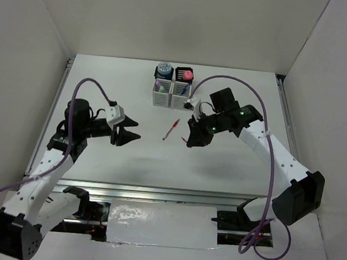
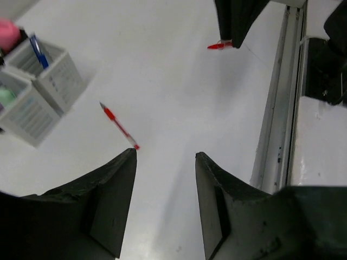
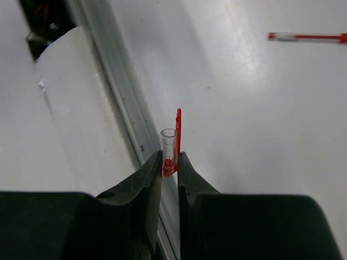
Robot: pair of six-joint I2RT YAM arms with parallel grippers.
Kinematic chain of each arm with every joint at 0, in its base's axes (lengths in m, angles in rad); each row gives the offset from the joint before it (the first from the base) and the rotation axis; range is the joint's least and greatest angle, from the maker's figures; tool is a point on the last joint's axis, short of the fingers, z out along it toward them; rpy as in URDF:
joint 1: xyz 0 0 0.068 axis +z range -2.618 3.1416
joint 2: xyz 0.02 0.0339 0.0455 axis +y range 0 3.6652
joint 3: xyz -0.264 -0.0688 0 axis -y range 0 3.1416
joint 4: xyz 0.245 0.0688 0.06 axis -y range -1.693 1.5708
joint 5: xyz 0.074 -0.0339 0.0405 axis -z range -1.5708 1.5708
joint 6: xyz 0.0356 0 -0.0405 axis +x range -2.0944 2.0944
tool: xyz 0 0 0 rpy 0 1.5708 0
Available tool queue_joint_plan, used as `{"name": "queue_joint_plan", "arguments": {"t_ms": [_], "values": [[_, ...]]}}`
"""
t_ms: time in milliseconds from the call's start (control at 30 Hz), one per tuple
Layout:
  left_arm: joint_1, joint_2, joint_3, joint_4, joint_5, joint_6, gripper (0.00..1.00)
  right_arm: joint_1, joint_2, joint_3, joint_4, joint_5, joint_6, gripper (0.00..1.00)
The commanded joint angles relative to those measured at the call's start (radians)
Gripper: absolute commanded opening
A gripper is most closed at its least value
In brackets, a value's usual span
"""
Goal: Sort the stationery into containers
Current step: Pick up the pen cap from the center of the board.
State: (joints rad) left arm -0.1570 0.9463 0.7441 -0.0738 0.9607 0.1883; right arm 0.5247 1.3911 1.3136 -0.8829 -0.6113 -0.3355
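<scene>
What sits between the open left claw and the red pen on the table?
Nothing visible: only bare table between the left gripper and the red pen. The right gripper holds a red cap farther off.

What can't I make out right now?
- Top view: the red cap in the right pincer is nearly hidden under the pincer.
- Left wrist view: the cups are cut by the left edge; the back pair barely shows.
- Top view: cup contents too small to identify.
- Right wrist view: the red pen runs off the right edge.
</scene>
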Motion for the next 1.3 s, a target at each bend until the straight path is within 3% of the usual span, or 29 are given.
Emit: {"name": "queue_joint_plan", "arguments": {"t_ms": [0,233,500,700,867,1067,1267], "values": [[-0.045,-0.11,0.007,-0.11,0.026,0.267,0.6,-0.005,-0.037,0.01,-0.155,-0.209,-0.121,0.0],[-0.194,-0.1,0.156,-0.42,-0.08,0.707,0.57,0.023,0.013,0.061,-0.231,-0.344,-0.151,0.0],[-0.479,-0.064,0.149,-0.33,-0.349,0.855,0.5,0.027,0.028,0.035,-0.194,-0.412,-0.074,0.0],[-0.549,-0.006,0.181,-0.319,-0.404,0.875,0.45,0.031,0.106,0.07,-0.26,-0.468,-0.1,0.0],[-0.624,0.022,0.19,-0.326,-0.474,0.907,0.44,0.046,0.229,0.131,-0.41,-0.524,-0.189,0.0],[-0.671,0.055,0.204,-0.328,-0.494,0.904,0.44,0.072,0.194,0.095,-0.291,-0.487,-0.09,0.0],[-0.705,0.085,0.225,-0.366,-0.497,0.921,0.46,0.087,0.212,0.118,-0.283,-0.484,-0.059,0.0]]}}
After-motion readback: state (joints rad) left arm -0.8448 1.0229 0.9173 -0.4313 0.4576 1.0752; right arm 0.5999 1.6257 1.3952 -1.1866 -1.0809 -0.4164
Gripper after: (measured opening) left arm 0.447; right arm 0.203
